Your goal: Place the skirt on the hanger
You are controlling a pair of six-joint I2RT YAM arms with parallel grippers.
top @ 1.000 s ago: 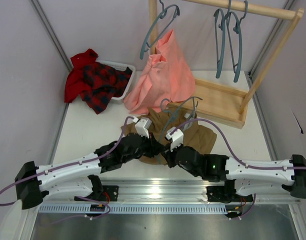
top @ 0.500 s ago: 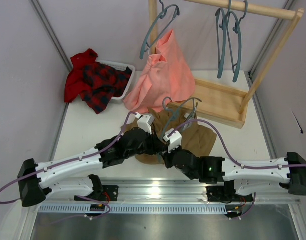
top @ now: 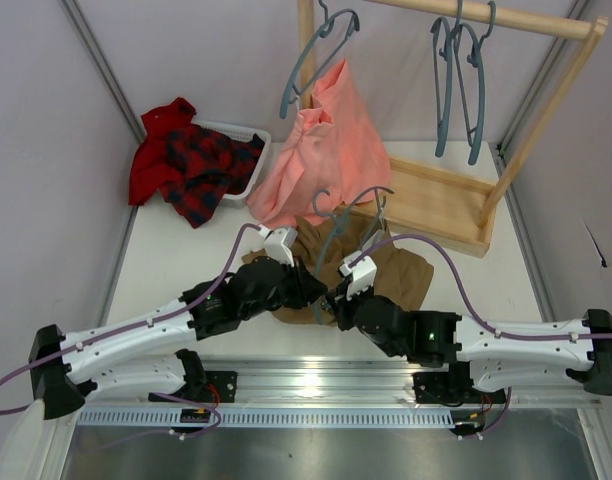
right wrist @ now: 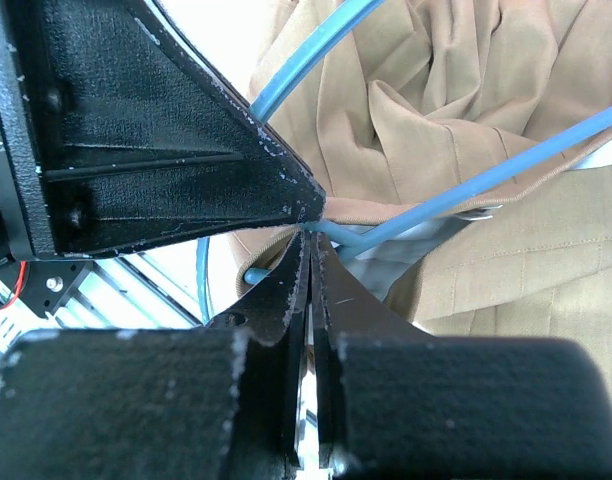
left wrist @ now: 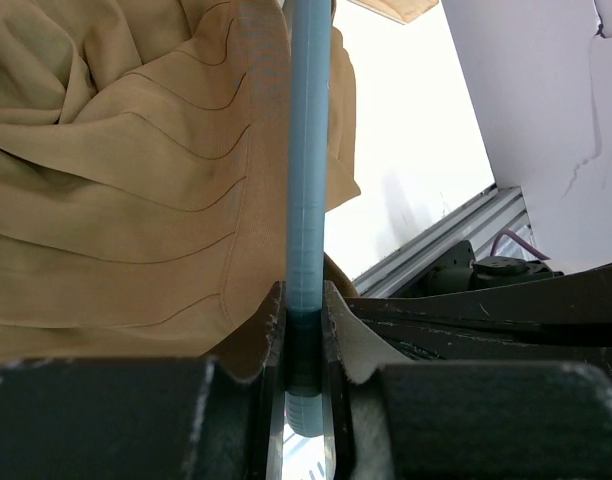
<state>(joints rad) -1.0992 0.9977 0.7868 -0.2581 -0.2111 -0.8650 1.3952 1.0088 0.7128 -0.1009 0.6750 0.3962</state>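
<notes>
1. White table (top: 186, 262), flat and pale, running from the metal rail (top: 316, 376) at the near edge back to the wall.
2. Carries a white basket (top: 250, 172) in the back left corner, heaped with a red-and-black plaid garment (top: 191, 165) that spills over the rim.
3. Bears the wooden rack base (top: 438, 205) at the back right, set at a slant.
4. Holds the khaki skirt (top: 406, 275) crumpled mid-table, just in front of that base.
5. Seems to catch the lower folds of a salmon-pink garment (top: 321, 160) between basket and rack.

Pink garment (top: 321, 150), rack (top: 441, 205) close behind skirt (top: 401, 275); table (top: 176, 270) left open.
</notes>
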